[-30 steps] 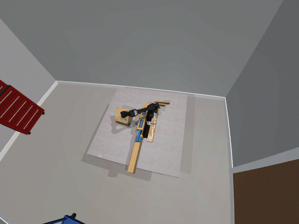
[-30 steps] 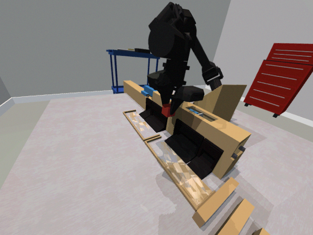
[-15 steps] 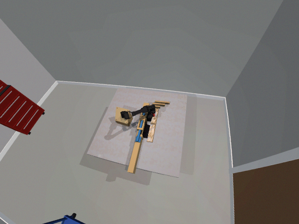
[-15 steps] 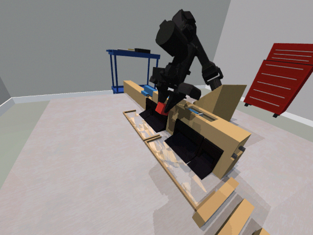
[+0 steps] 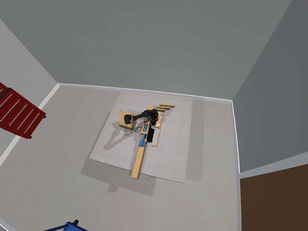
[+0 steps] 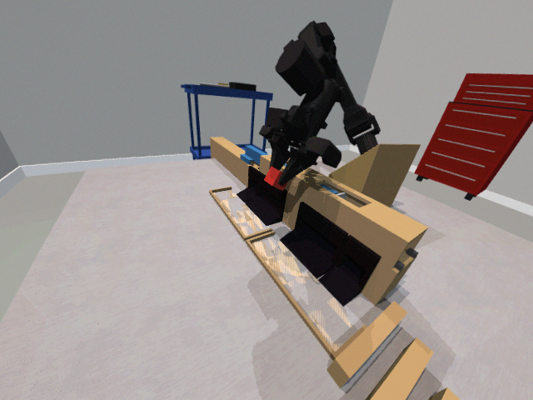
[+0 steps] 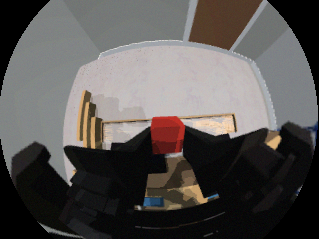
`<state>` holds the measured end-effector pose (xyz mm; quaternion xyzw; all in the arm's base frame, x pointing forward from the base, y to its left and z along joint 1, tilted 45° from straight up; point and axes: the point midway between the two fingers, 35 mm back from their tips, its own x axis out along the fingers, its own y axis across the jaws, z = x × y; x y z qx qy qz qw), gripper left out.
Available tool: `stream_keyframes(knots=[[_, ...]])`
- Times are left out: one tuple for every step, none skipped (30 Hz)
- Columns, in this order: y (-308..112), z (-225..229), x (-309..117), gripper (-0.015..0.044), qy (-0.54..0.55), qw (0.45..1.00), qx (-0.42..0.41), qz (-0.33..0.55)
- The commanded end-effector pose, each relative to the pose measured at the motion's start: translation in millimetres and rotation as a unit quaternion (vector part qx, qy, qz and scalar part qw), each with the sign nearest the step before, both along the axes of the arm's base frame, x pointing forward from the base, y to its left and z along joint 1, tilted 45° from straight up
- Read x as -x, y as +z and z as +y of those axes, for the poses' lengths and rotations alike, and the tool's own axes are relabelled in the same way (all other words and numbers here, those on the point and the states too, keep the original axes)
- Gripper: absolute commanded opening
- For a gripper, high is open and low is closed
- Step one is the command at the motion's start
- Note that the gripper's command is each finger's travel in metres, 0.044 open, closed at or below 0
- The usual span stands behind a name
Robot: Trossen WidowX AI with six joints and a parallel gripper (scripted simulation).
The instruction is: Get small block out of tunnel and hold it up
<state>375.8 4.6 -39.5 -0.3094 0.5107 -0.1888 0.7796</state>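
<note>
From where the exterior view has me standing, left to right: first the pale table top (image 5: pixel 171 154) (image 6: pixel 129 258) (image 7: pixel 169 75), then two clear panels in thin wooden frames (image 5: pixel 159 135) (image 6: pixel 284 288) (image 7: pixel 199 117) lying on it. Farther back there's a blue cart (image 5: pixel 74 226) (image 6: pixel 227 92) with some stuff on top, and a long wooden beam (image 5: pixel 138 162) (image 6: pixel 230 156) with blue pieces (image 5: pixel 142 140) (image 6: pixel 255 153) near its end.

Then the good bit: the red block (image 5: pixel 157 119) (image 6: pixel 273 177) (image 7: pixel 167 133) is out of the tunnel, up in the air just beside the front of the wooden housing (image 5: pixel 150 108) (image 6: pixel 396 219) (image 7: pixel 174 179). The gripper (image 5: pixel 156 120) (image 6: pixel 277 175) (image 7: pixel 165 129) has it pinched between its fingers, tips angled down. Black panels (image 5: pixel 150 135) (image 6: pixel 307 249) stand and lie along the housing's open side.

Over to the right, loose wooden bars (image 5: pixel 167 105) (image 6: pixel 370 344) (image 7: pixel 86 115) sit near the housing's end, the arm's wooden pedestal (image 5: pixel 121 121) (image 6: pixel 398 172) is behind it, and a red tool chest (image 5: pixel 19 114) (image 6: pixel 469 142) is well back.
</note>
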Motion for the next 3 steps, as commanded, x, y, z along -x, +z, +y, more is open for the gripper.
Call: stream_keyframes(knots=[[2.5,1.1,1.9,0.0000,0.004,1.000,0.001,-0.004],[2.5,1.1,1.9,0.0000,0.004,1.000,0.001,-0.004],[2.5,1.1,1.9,0.0000,0.004,1.000,0.001,-0.004]])
